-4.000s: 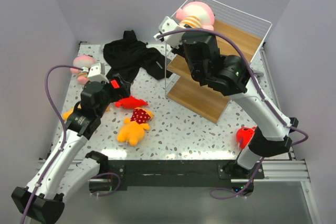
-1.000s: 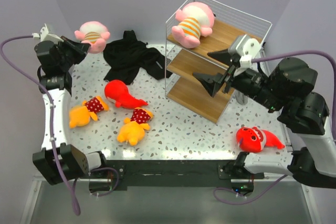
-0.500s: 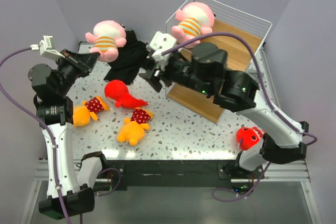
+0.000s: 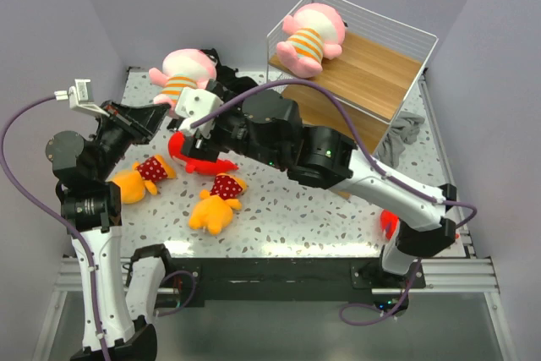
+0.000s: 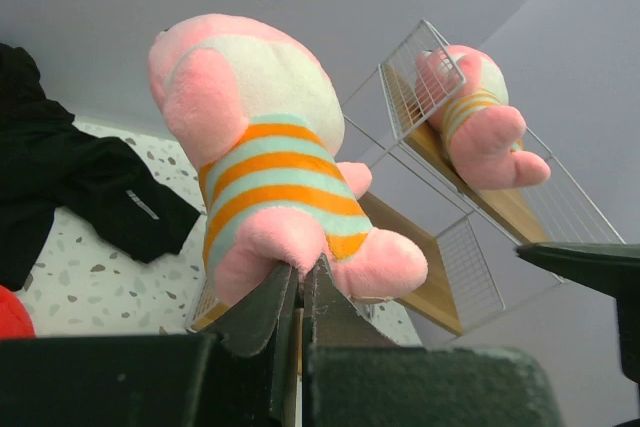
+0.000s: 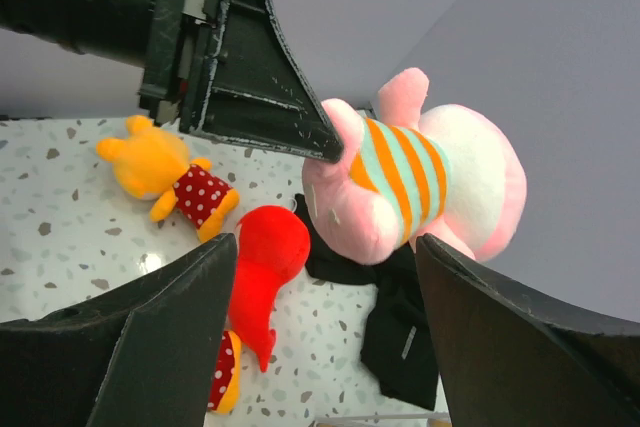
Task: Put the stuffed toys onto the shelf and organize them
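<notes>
Now pink toy is held up in the air, pinched tight by L gripper, prob. to be passed over. R gripper is spread wide round it. Shelf is set off to the right.

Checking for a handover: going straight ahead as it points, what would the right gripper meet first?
Probably the pink striped toy held by the left gripper, framed between the right gripper's open jaws; depth is unclear.
</notes>
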